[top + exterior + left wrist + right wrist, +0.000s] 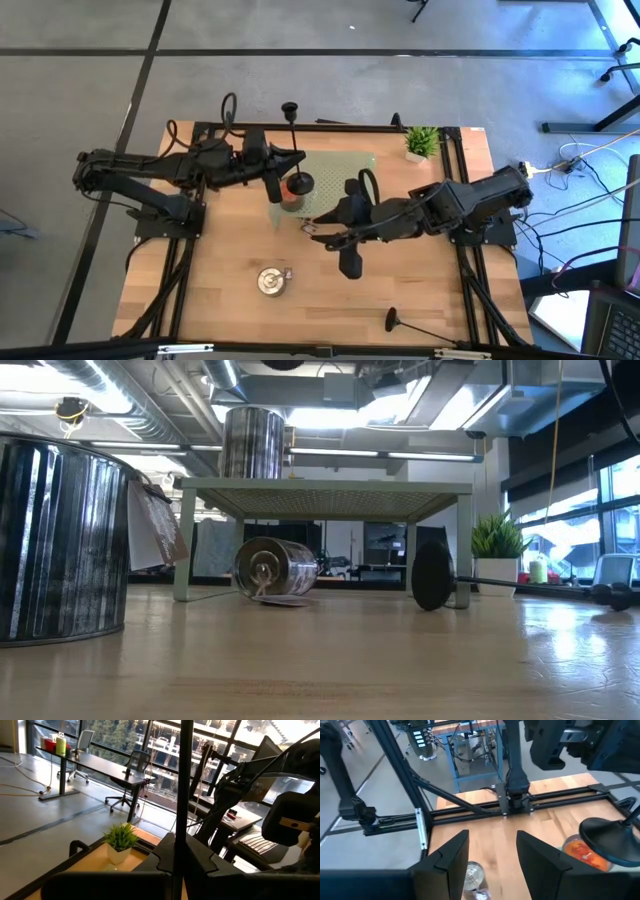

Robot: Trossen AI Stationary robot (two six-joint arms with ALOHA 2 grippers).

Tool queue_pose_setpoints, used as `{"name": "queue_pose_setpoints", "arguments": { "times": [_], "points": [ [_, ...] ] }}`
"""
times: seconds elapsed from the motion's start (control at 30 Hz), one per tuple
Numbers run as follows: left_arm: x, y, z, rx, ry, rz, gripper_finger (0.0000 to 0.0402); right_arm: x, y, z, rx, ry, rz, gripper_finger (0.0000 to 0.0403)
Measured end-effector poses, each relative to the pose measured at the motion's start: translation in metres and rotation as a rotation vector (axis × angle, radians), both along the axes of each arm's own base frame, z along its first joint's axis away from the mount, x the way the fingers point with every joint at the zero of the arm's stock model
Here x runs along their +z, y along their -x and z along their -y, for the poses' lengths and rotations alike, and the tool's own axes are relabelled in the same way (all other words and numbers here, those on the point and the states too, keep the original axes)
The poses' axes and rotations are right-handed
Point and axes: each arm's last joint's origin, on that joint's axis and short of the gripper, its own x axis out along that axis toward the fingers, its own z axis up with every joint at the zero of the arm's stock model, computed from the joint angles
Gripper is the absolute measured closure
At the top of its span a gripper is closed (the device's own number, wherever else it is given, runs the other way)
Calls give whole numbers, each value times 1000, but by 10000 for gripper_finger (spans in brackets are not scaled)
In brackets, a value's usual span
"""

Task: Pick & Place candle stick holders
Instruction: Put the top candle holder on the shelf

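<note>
A black metal candle stick holder (pixel 294 150) is held at the wooden table's (pixel 220 290) far middle by the left gripper (pixel 272 172), over a green mesh shelf (pixel 345 172). A second holder (pixel 410 325) lies at the near right edge. A silver tin can (pixel 270 281) stands near-centre, a potted plant (pixel 421 142) in the far right corner.
</note>
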Motion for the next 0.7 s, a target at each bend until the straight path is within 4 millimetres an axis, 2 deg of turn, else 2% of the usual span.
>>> {"name": "queue_pose_setpoints", "arguments": {
  "times": [0.37, 0.7],
  "points": [
    [0, 0, -22, 16, -21, -8, 392, 0, -8, 21, 12, 13, -10, 234],
    [-3, 3, -46, 38, -34, -51, 392, -1, -17, 47, -21, 35, -15, 234]
  ]
}}
